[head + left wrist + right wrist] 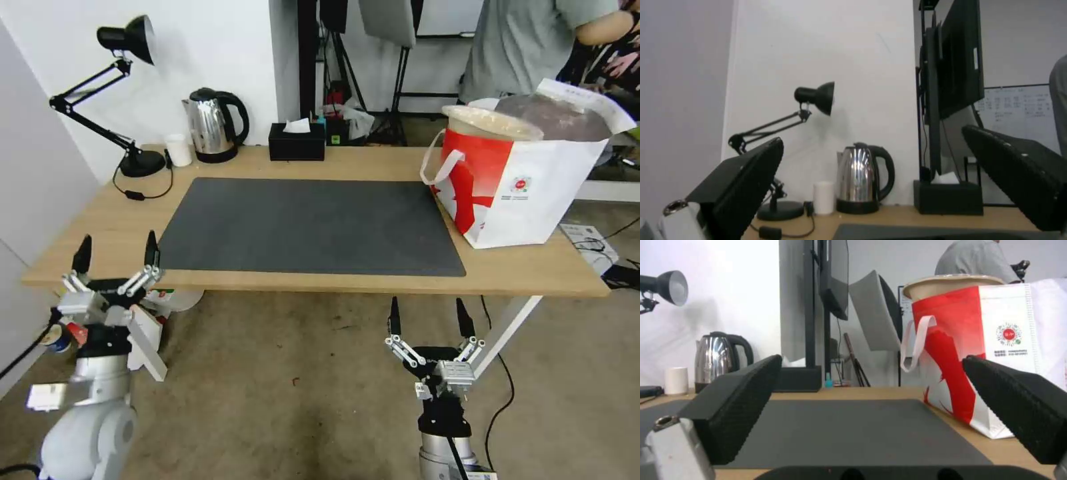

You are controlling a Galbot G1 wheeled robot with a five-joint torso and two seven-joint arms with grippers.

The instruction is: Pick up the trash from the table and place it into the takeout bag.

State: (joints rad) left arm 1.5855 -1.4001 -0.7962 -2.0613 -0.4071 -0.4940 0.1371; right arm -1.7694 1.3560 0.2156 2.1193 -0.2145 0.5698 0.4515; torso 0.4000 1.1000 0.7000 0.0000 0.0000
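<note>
Table (320,167) bears one takeout bag (527,193) (one beige bowl (490,122) inside).

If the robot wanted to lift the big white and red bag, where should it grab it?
Probably the white loop handle. It hangs free off the takeout bag's red side, facing the dark mat, so a pincer could come from the mat side and close on the strap. The bag's top is stuffed full, with a beige bowl poking out, so gripping there looks harder.
</note>
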